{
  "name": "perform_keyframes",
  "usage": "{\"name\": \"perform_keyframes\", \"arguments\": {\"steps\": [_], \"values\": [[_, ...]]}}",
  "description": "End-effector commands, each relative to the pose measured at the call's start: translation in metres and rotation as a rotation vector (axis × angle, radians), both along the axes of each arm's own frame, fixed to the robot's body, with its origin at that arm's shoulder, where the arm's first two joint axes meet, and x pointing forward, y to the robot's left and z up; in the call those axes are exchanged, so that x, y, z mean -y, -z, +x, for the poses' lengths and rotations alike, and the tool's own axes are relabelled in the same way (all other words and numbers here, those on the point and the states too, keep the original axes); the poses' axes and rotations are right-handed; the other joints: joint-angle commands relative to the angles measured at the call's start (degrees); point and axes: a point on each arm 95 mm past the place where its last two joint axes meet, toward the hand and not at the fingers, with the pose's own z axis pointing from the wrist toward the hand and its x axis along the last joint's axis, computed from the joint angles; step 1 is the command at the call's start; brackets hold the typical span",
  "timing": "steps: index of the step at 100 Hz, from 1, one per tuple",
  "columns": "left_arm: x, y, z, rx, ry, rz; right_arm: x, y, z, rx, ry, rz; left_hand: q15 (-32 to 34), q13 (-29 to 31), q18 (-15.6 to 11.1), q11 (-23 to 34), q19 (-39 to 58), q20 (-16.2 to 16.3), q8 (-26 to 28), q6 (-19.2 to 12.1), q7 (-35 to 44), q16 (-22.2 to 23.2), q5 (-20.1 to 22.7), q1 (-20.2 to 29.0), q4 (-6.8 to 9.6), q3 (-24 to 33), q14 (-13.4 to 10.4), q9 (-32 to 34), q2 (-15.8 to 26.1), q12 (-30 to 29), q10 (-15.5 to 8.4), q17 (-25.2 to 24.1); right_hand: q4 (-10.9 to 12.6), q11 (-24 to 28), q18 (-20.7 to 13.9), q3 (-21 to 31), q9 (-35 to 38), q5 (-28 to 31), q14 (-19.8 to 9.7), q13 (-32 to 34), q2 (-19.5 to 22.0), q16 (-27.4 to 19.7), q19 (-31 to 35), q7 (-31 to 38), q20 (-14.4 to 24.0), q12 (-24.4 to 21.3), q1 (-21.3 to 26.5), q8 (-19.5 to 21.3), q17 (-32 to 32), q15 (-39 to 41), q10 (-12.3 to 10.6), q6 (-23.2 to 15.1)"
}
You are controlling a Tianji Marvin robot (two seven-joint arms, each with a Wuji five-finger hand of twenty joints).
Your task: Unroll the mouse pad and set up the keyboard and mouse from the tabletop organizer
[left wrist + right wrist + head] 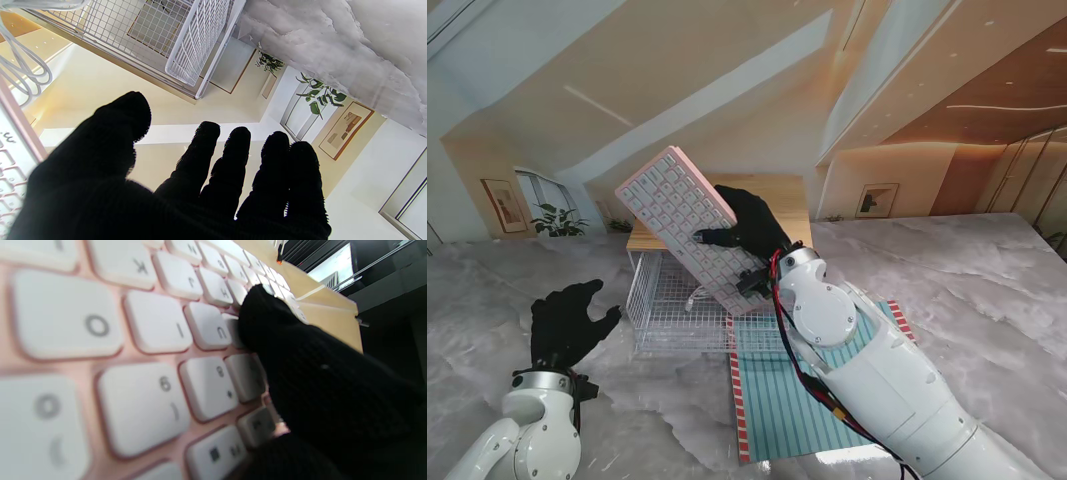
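Observation:
My right hand (749, 233) grips a pink keyboard (689, 222) with white keys and holds it tilted in the air above the white wire organizer (667, 315). The right wrist view is filled with the keyboard (140, 350), and my thumb (267, 326) presses on its keys. A teal striped mouse pad (802, 395) with a red-and-white border lies flat on the table to the right of the organizer, under my right arm. My left hand (569, 322) hovers open to the left of the organizer, fingers spread; in its wrist view the fingers (213, 166) hold nothing. No mouse is visible.
A white cable (699, 295) hangs from the keyboard into the organizer; the cable (23, 63) also loops in the left wrist view beside the organizer's wire wall (196, 43). The table (987, 290) has a grey marbled top. A wooden shelf top (787, 205) caps the organizer.

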Motion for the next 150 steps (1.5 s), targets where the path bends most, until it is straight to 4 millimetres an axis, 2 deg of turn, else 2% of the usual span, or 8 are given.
{"name": "perform_keyframes", "arguments": {"steps": [1,23,78,107,150], "values": [[0.004,0.0,-0.002,-0.011,0.01,-0.007,-0.006,-0.006,-0.008,0.024,-0.044,0.004,0.03,-0.78,-1.81,-0.05,-0.14,-0.5,-0.62,0.81,-0.88,-0.3,-1.02,0.19,0.93,-0.92,-0.05,-1.65,1.45,-0.53,-0.35,-0.67,1.14,0.56,-9.11,5.39,0.1,3.29,2.17,3.8,1.91,0.43,14.71,4.35,9.35,0.76,5.49,0.69,3.82,4.13,0.55,-3.95],[0.005,0.001,-0.004,-0.016,0.009,-0.009,-0.008,-0.007,-0.018,0.038,-0.093,0.006,0.03,-0.8,-1.87,-0.07,-0.12,-0.5,-0.66,0.86,-0.93,-0.3,-0.95,0.2,0.92,-0.87,-0.03,-1.63,1.45,-0.54,-0.3,-0.64,1.24,0.51,-9.11,5.3,0.11,3.3,2.15,3.72,1.94,0.5,14.7,4.32,9.37,0.82,5.55,0.73,3.82,4.09,0.55,-3.94],[0.0,0.002,-0.009,-0.001,-0.003,0.001,-0.022,-0.007,-0.05,0.083,-0.18,0.143,0.01,-0.87,-1.9,-0.12,-0.17,-0.52,-0.73,0.96,-1.06,-0.3,-0.86,0.21,0.86,-0.87,-0.03,-1.64,1.49,-0.57,-0.25,-0.69,1.25,0.45,-9.11,5.1,0.13,3.4,2.15,3.73,1.94,0.62,14.69,4.06,9.4,0.89,5.48,0.79,3.83,4.04,0.55,-4.17],[-0.013,0.0,-0.016,0.027,-0.032,0.019,-0.044,0.006,-0.057,0.044,-0.278,0.175,-0.03,-0.84,-1.89,-0.16,-0.17,-0.53,-0.77,1.02,-1.12,-0.33,-0.79,0.26,0.84,-0.96,0.0,-1.61,1.56,-0.59,-0.25,-0.69,1.28,0.44,-9.11,5.09,0.13,3.42,2.15,3.73,1.92,0.65,14.68,3.97,9.41,0.9,5.49,0.9,3.83,4.03,0.55,-4.16],[-0.038,-0.006,-0.027,0.077,-0.081,0.054,-0.07,0.036,-0.059,-0.033,-0.427,0.147,-0.06,-0.77,-1.88,-0.2,-0.1,-0.5,-0.84,1.07,-1.21,-0.35,-0.36,0.4,0.84,-1.06,0.02,-1.27,1.58,-0.63,-0.13,-0.65,1.31,0.44,-9.11,5.17,0.13,3.42,2.15,3.74,1.96,0.69,14.68,3.9,9.42,0.9,5.51,0.98,3.83,4.01,0.55,-4.09]]}}
